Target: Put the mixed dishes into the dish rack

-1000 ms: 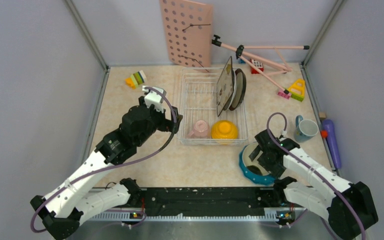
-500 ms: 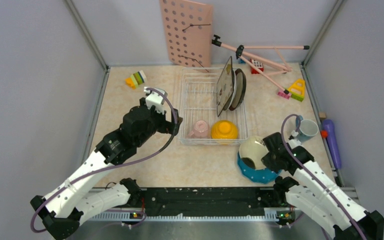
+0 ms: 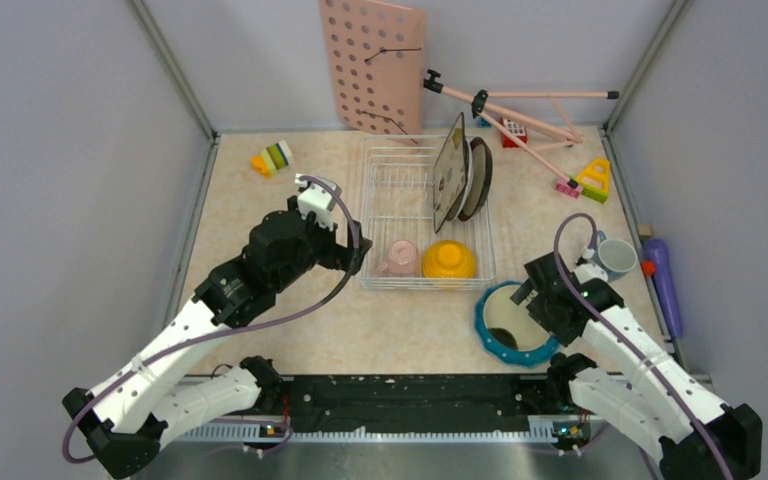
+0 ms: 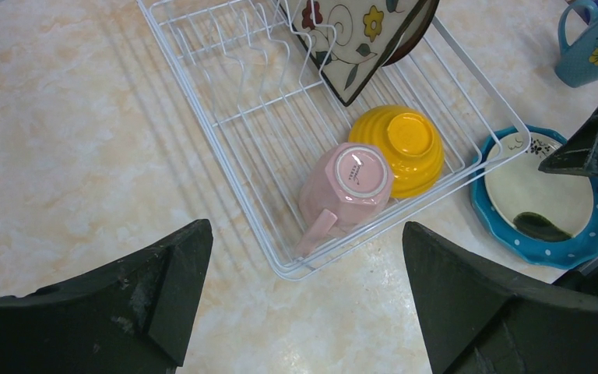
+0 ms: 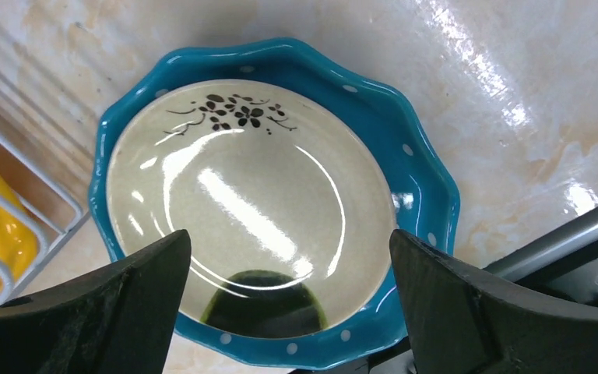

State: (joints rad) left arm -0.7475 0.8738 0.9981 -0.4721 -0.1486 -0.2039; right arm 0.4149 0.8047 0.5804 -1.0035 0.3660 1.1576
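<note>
- Pink pegboard [image 3: 372,65] leans against the back wall.
- Pink tripod [image 3: 520,110] lies tipped over, back right.
- Striped block [image 3: 272,158] sits back left on the counter [image 3: 260,205].
- Red block [image 3: 513,132] lies among the tripod's legs, with a yellow triangle block [image 3: 594,178] near their ends.
- Purple stick [image 3: 664,285] lies along the right edge.

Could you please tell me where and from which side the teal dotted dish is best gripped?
Probably its scalloped rim, from above: the teal dotted dish lies flat, open side up, so one finger goes inside, one outside. Choose the rim away from the dish rack; the open right hand hangs over it.
</note>
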